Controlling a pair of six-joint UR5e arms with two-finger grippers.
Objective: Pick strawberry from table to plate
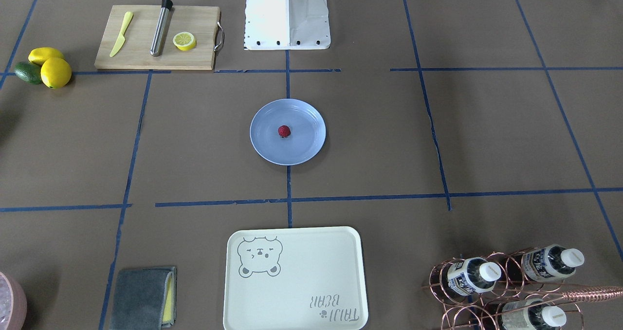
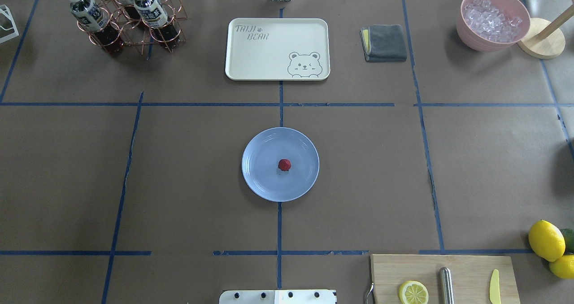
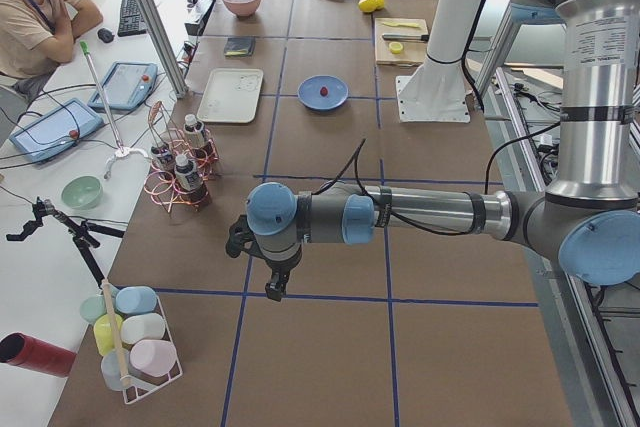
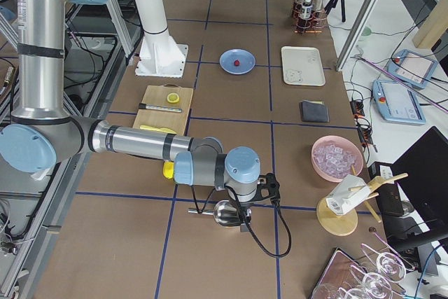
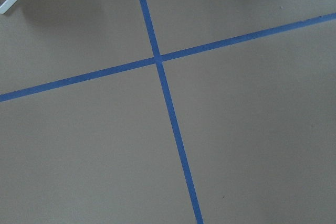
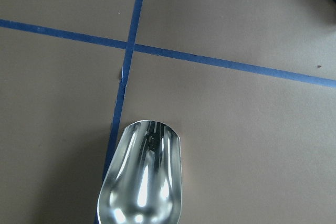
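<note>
Dark-red, the strawberry point(image 2: 284, 164) lies centred on the plate point(image 2: 260, 183), well apart from the left gripper point(image 3: 276, 283) and right gripper point(image 4: 242, 216); whether their jaws are spread cannot be told. The placing looks done; the robot should leave it untouched.

1. tiny dark-red strawberry point(image 2: 284, 164): one solid red.
2. round glossy light-blue plastic plate point(image 2: 262, 178): plain light blue, pale sheen.
3. flat brown paper-like table point(image 2: 358, 174): dull brown, gridded by blue tape lines point(image 2: 279, 225).
4. cream rectangular tray point(image 2: 264, 57): grey bear outline and grey lettering.
5. folded dark-grey cloth point(image 2: 388, 41): yellow along one edge.
6. round yellow lemon half point(image 2: 413, 292): paler segmented face.
</note>
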